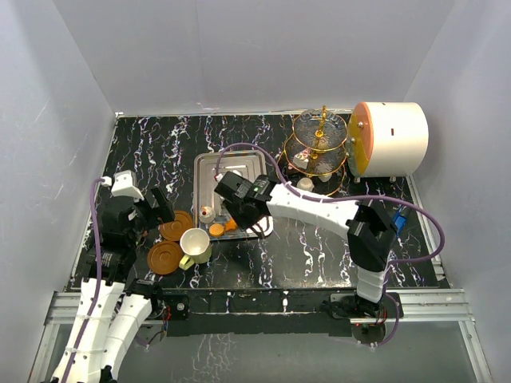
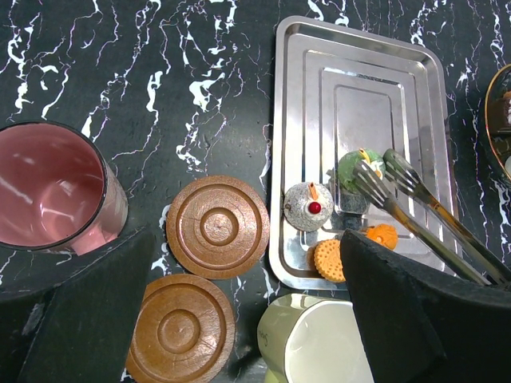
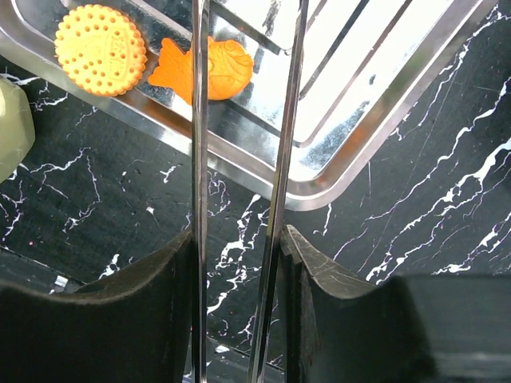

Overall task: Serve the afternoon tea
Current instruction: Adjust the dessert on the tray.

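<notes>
Four small cakes sit at the near end of the steel tray (image 2: 359, 72). They are a green cake (image 2: 350, 166), a white cake with a red cherry (image 2: 306, 207), a round yellow biscuit (image 2: 327, 259) and an orange fish-shaped cake (image 3: 204, 70). The tips of a pair of metal tongs (image 2: 431, 211) are at the green cake, one of them lying across its right side. Whether they pinch it I cannot tell.

The right gripper (image 3: 239, 247) holds the tongs. Its jaws are drawn in on the two steel arms, which run forward between them over the tray's rim.

Left of the tray, two brown saucers (image 2: 217, 226) (image 2: 180, 327) lie flat on the black marbled table (image 2: 120, 64), one just behind the other and both bare. The cream cup (image 2: 319, 347) stands upright just beside the tray's near corner. The maroon cup (image 2: 52, 191), pink inside, stands upright further left, apart from the saucers.

The three-tier glass stand (image 1: 319, 144) with its gold frame is at the back right of the table, beyond the tray, and a few small pieces show on its lower tier. A big white cylinder (image 1: 395, 140) lies on its side just to the right of the stand.

The left gripper (image 1: 157, 209) hangs above the saucers with its jaws spread wide, holding nothing.
</notes>
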You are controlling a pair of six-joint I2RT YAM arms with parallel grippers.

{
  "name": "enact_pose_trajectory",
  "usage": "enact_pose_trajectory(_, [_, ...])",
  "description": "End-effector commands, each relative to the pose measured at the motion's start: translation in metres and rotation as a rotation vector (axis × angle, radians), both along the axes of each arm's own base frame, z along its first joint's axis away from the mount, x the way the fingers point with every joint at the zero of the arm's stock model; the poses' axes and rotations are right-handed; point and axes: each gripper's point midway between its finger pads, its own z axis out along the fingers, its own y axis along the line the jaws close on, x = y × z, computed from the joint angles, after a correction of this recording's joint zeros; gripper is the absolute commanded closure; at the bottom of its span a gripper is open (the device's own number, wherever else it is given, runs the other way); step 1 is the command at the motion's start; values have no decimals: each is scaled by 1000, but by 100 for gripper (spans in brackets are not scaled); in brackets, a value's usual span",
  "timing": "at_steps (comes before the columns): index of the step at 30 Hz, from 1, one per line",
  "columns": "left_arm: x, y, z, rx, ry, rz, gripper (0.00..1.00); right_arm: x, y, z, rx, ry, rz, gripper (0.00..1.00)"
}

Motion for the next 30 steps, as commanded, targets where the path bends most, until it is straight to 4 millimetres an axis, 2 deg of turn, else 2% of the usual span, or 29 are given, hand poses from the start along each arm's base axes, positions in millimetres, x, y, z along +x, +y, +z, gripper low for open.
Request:
enact_pose_trajectory(1, [2,-2,11,3,-21,-17,1,5,4,25,88,-41,-6,63])
enact_pose_trajectory(10, [3,-4,8,2,-7,-28,1,-14,-40,37,45,-69,49,63])
enact_pose_trajectory(16, [4,-6,6,0,-3,-35,1,-11,-60,41,15,-76,47,59])
enact_pose_trajectory(21, [4,-6,6,0,0,-36,1,-5,-45,54,100,-68,-13,56])
enact_pose_trajectory(25, [4,-5,5,2,3,-34,1,-6,-23,56,194,-33,-46,55])
enact_pose_trajectory(30, [4,-5,4,2,7,-31,1,-4,-10,53,245,-12,-87,53])
